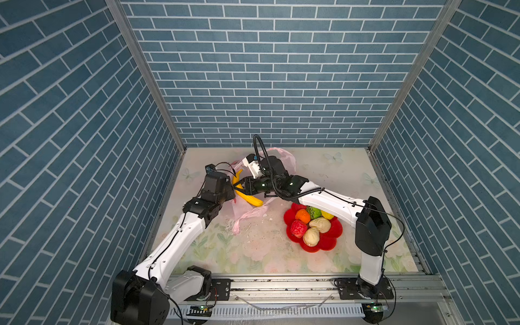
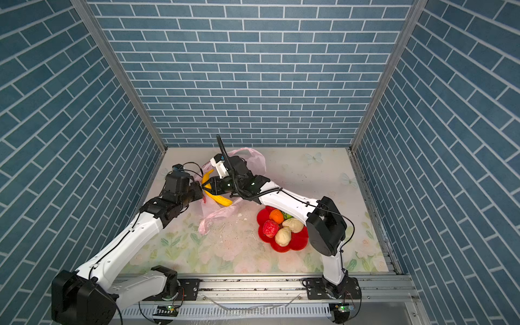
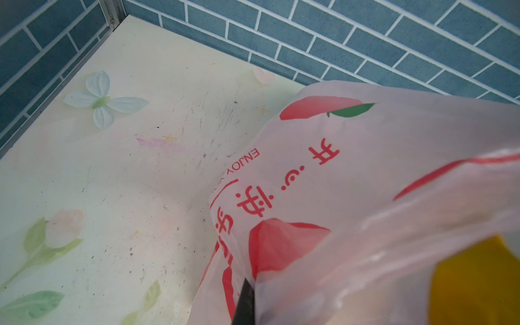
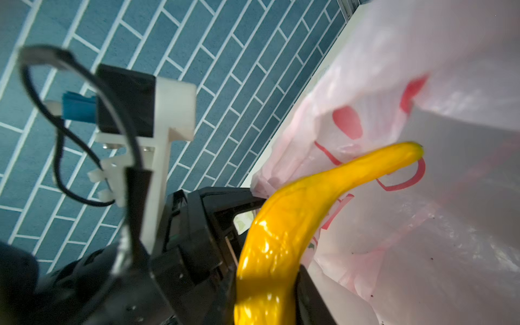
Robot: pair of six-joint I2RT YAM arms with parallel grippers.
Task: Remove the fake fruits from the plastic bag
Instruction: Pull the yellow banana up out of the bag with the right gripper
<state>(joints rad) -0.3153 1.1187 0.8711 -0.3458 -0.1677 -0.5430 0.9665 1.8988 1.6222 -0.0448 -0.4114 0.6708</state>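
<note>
Both top views look steeply down from high on the near side of the plastic bag [image 1: 288, 160] [image 2: 257, 161], facing the brick back wall [image 1: 267, 70] — the bag lies small, mid-scene. Each wrist camera sits close against the bag — the left [image 3: 365, 168] on its printed face, the right [image 4: 450, 225] beside its crinkled film. All four views share it.
</note>
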